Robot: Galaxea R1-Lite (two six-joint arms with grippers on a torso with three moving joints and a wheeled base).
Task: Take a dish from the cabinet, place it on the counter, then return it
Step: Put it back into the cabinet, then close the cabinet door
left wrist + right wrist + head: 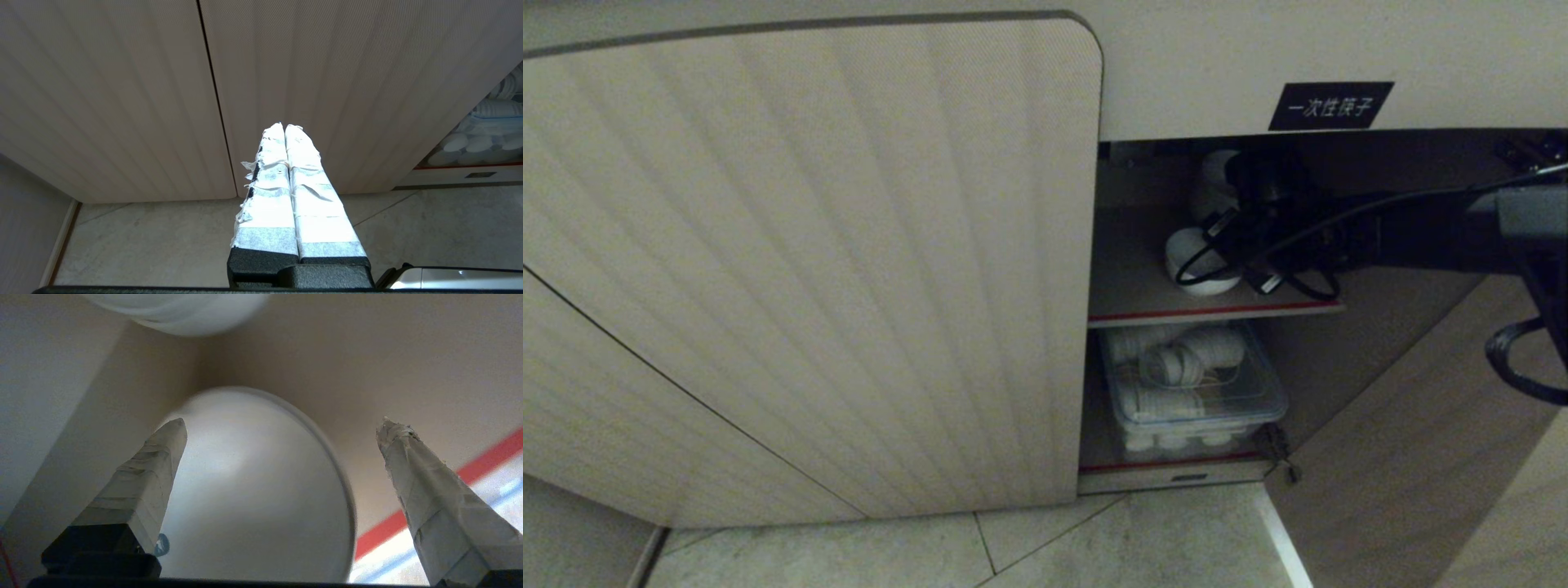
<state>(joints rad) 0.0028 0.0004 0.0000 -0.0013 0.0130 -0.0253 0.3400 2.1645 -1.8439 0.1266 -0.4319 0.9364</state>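
Cabinet [809, 269] filled most of the head view: fluted left door shut, right side open, black label [1330, 105] on the panel above the opening. 2 red-edged levels inside. Upper shelf [1127, 294] carried the dish [1199, 263], a white bowl near the shelf's front edge, with another white bowl [1213, 184] behind it. Lower level held a clear plastic container [1192, 388] of white-wrapped stacks.

Right arm reached in from the right onto the upper shelf. Right gripper [282, 428] was right at the dish [253, 490], taped fingers [151, 473] spread wide and gripping nothing. In the wrist view, 1 finger overlapped the bowl's edge and the other sat clear of the rim on the opposite side; contact could not be judged. Dish rested on the shelf.

Left gripper [284, 126] was parked low outside the shut doors, above the tiled floor [163, 241], its 2 taped fingers [265, 196] pressed together, nothing between them.
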